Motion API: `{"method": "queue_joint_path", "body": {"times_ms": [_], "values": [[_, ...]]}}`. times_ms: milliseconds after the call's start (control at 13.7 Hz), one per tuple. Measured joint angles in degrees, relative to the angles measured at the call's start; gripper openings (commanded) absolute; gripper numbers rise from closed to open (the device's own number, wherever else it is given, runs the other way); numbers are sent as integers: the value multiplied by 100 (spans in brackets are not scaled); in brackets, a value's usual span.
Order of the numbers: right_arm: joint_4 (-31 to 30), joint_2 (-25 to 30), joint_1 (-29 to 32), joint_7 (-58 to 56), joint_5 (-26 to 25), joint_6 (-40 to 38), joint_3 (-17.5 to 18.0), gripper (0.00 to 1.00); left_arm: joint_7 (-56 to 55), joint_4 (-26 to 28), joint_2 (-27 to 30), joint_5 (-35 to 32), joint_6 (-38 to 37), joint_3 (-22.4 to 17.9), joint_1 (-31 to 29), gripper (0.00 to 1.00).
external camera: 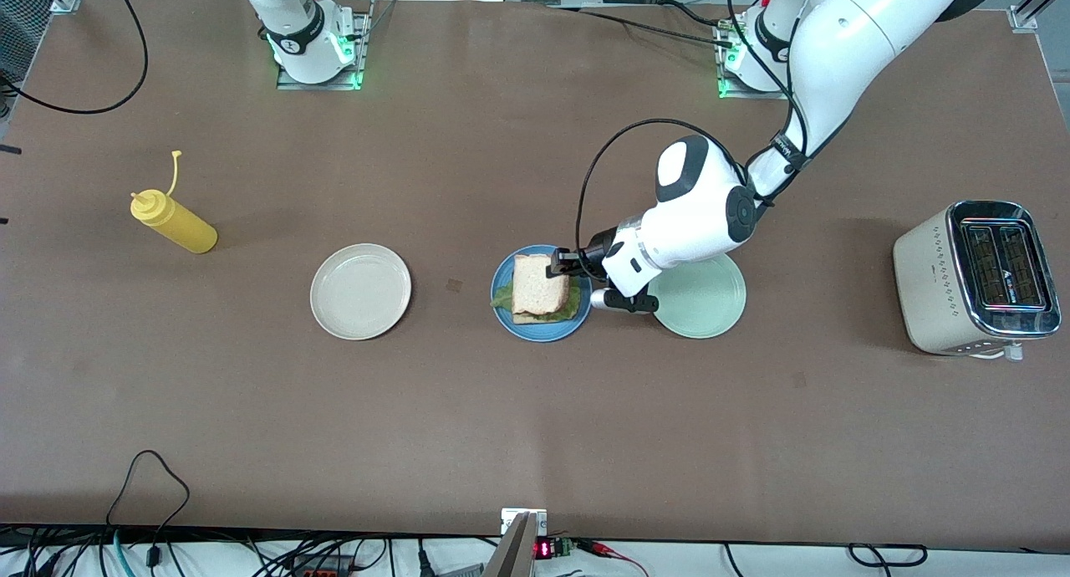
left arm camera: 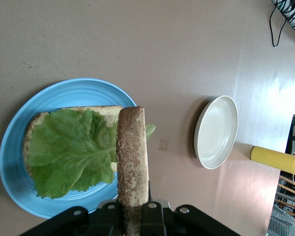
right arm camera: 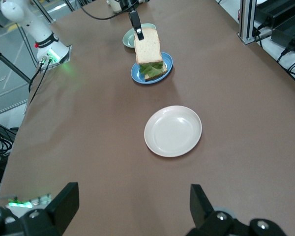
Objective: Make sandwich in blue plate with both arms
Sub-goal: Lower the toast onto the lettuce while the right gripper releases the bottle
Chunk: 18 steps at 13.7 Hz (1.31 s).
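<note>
Top bread slice (external camera: 539,283) hangs over lettuce (left arm camera: 71,150) and bottom slice on blue plate (external camera: 501,297), mid-table, bare tabletop w/ room around. Left gripper (external camera: 558,266) pinches slice's edge. Right gripper (right arm camera: 132,206) spread wide, arm moving outside front view.

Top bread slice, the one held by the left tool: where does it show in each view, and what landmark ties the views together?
Front view: top bread slice over the blue plate.
Left wrist view: edge-on, clamped in the left tool, over the lettuce.
Right wrist view: tilted above the plate.
Shared landmark: the cream plate.
</note>
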<state>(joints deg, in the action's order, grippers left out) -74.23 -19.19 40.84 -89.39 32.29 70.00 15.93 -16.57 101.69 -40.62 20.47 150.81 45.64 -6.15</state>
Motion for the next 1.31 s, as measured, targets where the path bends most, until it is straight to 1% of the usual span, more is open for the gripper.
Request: {"method": "queue_joint_path", "body": {"times_ms": [146,364,583,802,875,1021,1166,1312], "values": [[-10,479,-629,1110,-41,1,-34,100,6,-1,-49,0,2,-1,14,1],[-25,919,-1899,2729,-420,218,-379,100,126,-7,-133,0,7,-6,15,1],[-96,990,-2890,3943,-1050,708,-592,100,292,-7,-185,0,8,-16,16,1],[-215,987,-3890,5409,-1885,1091,-1021,100,512,-11,-265,0,10,-94,14,1],[-267,986,-4109,5906,-2172,1134,-1083,100,587,-14,-296,0,15,-120,14,2],[-470,993,-4381,6800,-2467,1156,-1215,100,656,-53,-349,0,29,-147,13,5],[-747,993,-4594,7130,-2736,1225,-1534,100,672,-75,-413,0,30,-178,15,8],[-955,993,-4676,7183,-2937,1326,-1766,100,735,-77,-482,0,30,-280,13,10]]}}
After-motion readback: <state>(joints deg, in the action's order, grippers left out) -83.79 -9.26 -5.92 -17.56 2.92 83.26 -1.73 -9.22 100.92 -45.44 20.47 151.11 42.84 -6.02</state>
